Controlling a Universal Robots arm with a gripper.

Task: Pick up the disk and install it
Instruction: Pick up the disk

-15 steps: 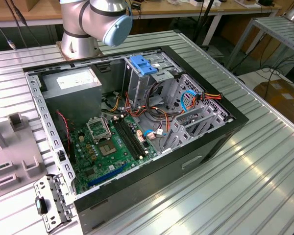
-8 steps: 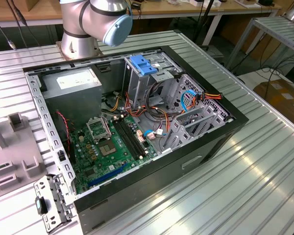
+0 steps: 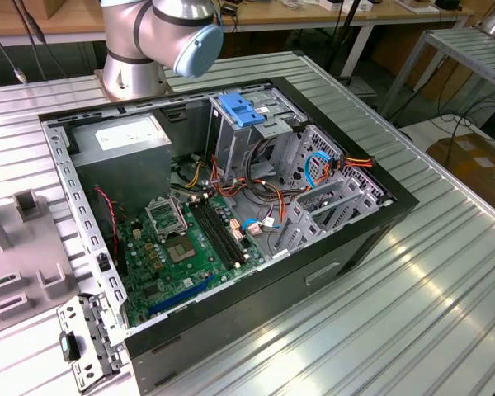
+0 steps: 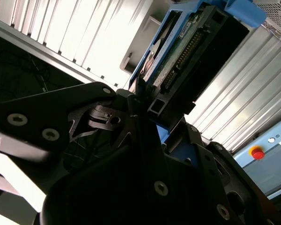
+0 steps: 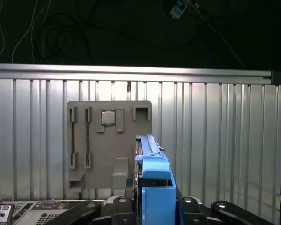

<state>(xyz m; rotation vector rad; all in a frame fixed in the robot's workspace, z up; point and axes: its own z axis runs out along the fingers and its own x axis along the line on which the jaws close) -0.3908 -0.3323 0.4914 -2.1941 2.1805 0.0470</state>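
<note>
The gripper's [image 4: 145,112] jaws are clenched on the disk [image 4: 187,51], held edge-on off the table [image 5: 225,140], over the grey plate's [image 5: 110,145] edge. Pick-up looks done. Fitting it into the case [image 3: 330,256] is not yet done.

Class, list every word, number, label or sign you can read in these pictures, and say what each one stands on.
No text can be quoted with confidence.
Label strip on the disk, second wrist view: print too small to read.
White sticker on the grey box, exterior view: blurred.
Lettering on the pale panel by the red button: cut off at the picture's edge, no whole word.
Motherboard markings: too small.
</note>
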